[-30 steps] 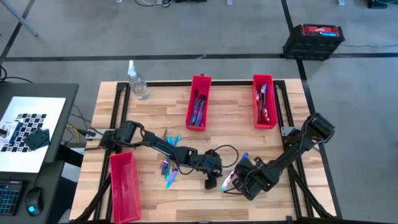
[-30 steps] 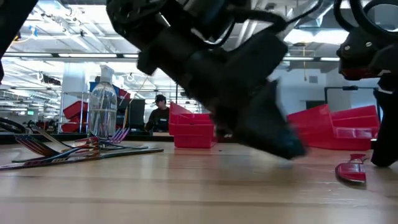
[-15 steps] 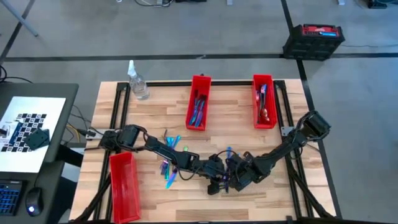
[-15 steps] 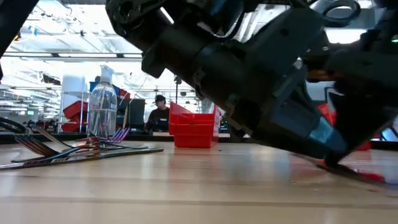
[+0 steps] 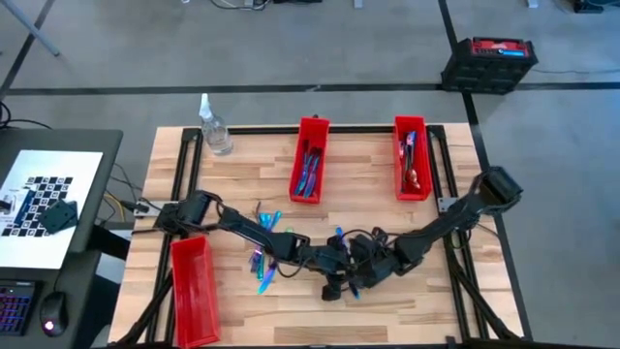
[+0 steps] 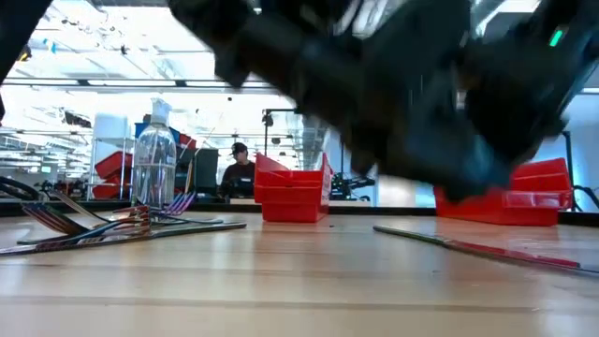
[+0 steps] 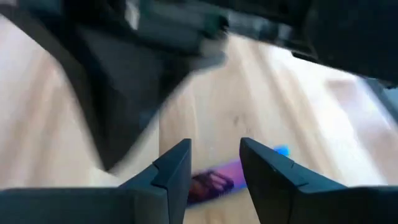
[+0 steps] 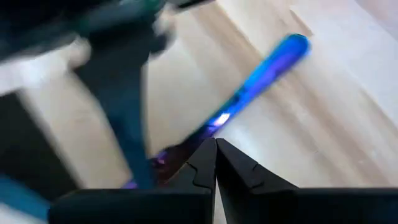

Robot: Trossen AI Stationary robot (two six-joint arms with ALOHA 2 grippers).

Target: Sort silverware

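Wooden tabletop (image 5: pixel 387 208) carried both grippers mid-front: your right gripper (image 8: pixel 214 149) was shut above a blue utensil (image 8: pixel 261 78); your left gripper (image 7: pixel 211 163) gaped slightly, empty. You needed slow, steady handover.

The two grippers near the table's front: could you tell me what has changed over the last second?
The right gripper swept leftward across the table and now sits above a blue utensil, against the left gripper, which barely moved. The loose silverware pile, three red bins and spray bottle stayed put.
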